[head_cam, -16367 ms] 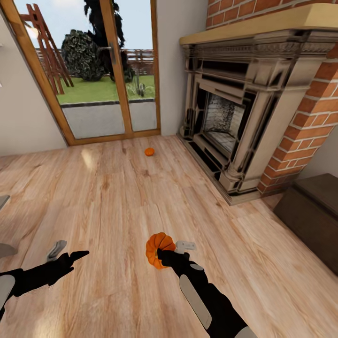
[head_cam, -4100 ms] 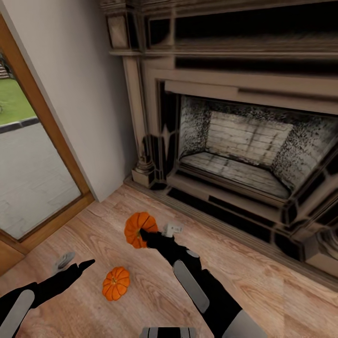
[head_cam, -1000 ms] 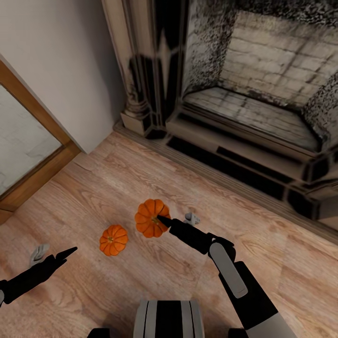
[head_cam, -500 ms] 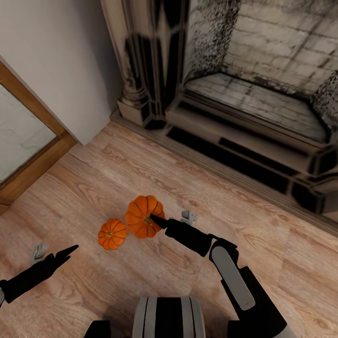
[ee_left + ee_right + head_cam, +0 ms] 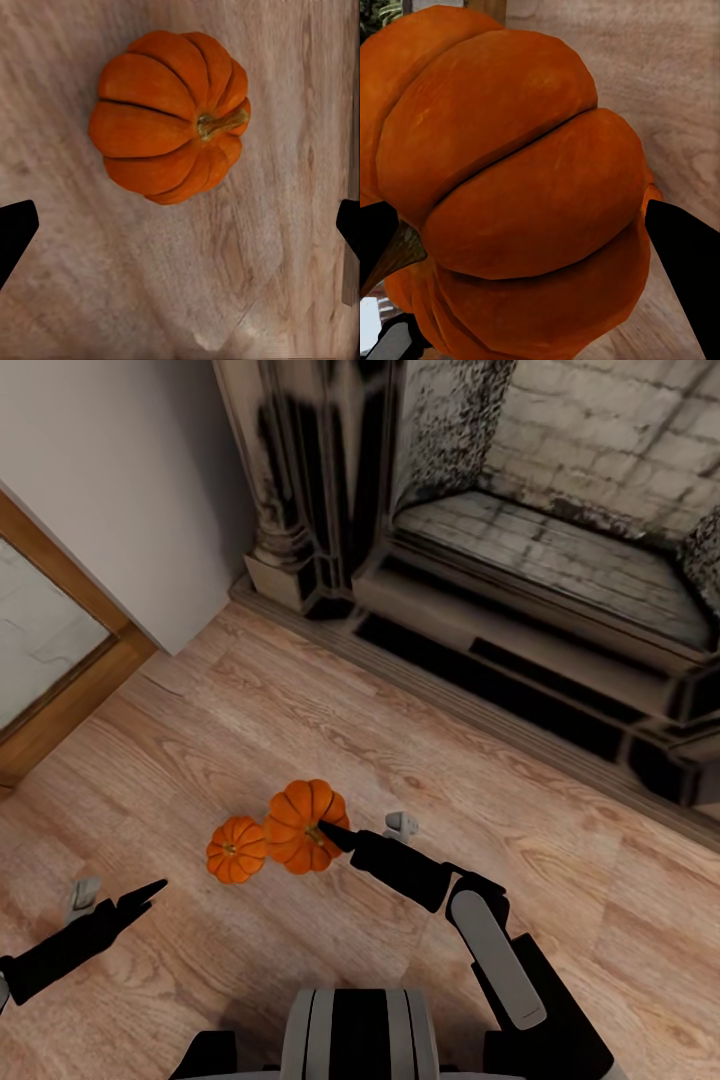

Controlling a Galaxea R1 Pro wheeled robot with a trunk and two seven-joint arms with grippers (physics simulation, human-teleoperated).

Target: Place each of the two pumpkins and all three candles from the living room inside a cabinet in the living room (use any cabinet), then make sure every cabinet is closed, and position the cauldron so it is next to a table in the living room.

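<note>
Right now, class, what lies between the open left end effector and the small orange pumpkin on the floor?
Bare wooden floor: the head view shows nothing between the left end effector and the small orange ribbed pumpkin.

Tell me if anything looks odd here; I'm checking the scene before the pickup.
Nothing is damaged or spilled. One pumpkin lies loose on the wood floor by the fireplace, stem pointing sideways in the left wrist view, beneath the open left end effector. The right end effector grips the other pumpkin right beside it.
</note>
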